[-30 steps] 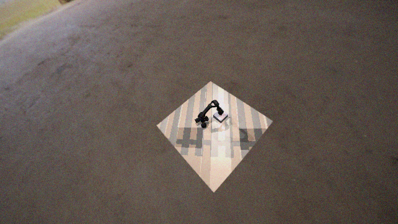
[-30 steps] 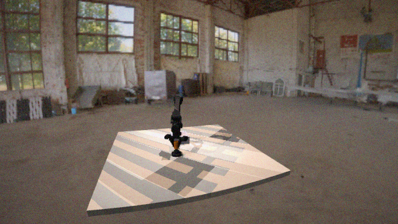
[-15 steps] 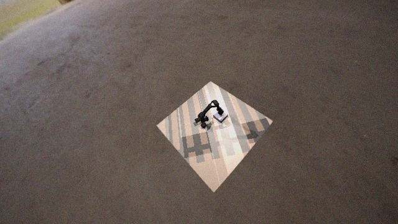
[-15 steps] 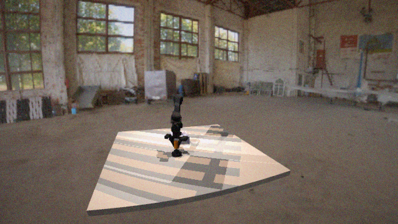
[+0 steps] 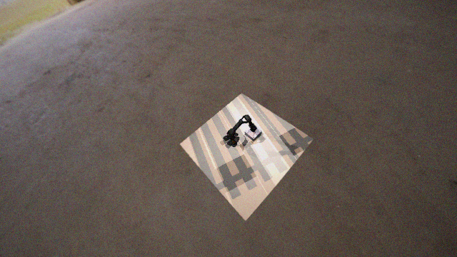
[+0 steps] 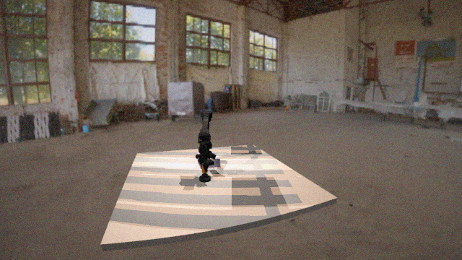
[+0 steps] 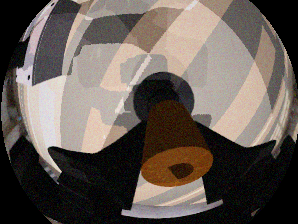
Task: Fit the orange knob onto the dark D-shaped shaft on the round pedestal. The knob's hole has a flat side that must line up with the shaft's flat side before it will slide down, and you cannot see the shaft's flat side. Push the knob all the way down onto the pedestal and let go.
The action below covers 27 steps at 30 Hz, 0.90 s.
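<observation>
The orange knob (image 6: 204,169) (image 7: 176,140) is a tapered piece held upright between the fingers. The near end face, with a dark notched hole, shows in the wrist view. My gripper (image 7: 169,125) is shut on the knob, with a black finger on each side. The dark round pedestal (image 6: 205,178) (image 7: 186,95) is right beneath the knob; in the wrist view the knob's far end overlaps it. The dark shaft cannot be made out, and I cannot tell whether the knob's hole is around it or how big any gap is. In the top view the knob is too small to see.
The black arm (image 5: 236,127) (image 6: 204,139) stands on a pale striped board (image 5: 246,210) (image 6: 123,236) crossed by shadows. A pale box (image 5: 253,134) (image 6: 216,162) sits close to the gripper; a pale edge with dark dots shows at the wrist view's upper left.
</observation>
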Each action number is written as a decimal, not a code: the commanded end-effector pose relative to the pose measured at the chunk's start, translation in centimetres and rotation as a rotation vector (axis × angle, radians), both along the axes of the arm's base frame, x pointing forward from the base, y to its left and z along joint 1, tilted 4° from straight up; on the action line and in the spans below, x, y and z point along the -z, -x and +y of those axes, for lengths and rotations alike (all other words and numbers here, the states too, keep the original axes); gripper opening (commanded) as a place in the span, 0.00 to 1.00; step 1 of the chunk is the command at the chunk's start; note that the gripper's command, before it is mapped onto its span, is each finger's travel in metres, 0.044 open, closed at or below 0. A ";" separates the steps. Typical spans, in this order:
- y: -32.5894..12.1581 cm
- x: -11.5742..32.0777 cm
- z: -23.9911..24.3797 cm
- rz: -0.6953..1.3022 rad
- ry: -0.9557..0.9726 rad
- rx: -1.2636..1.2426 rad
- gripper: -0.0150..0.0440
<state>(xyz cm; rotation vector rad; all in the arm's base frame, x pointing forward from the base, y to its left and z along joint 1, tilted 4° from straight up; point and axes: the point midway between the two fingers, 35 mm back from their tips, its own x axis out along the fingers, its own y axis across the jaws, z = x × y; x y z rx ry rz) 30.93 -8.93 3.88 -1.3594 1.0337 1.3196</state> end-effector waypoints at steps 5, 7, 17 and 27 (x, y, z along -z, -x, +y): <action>0.2 0.3 0.0 0.022 -0.041 0.651 0.25; 0.2 0.3 0.0 0.028 -0.050 0.791 0.25; 0.3 0.0 0.0 0.056 -0.095 1.476 0.25; -0.1 -0.3 0.1 0.075 -0.125 1.939 0.25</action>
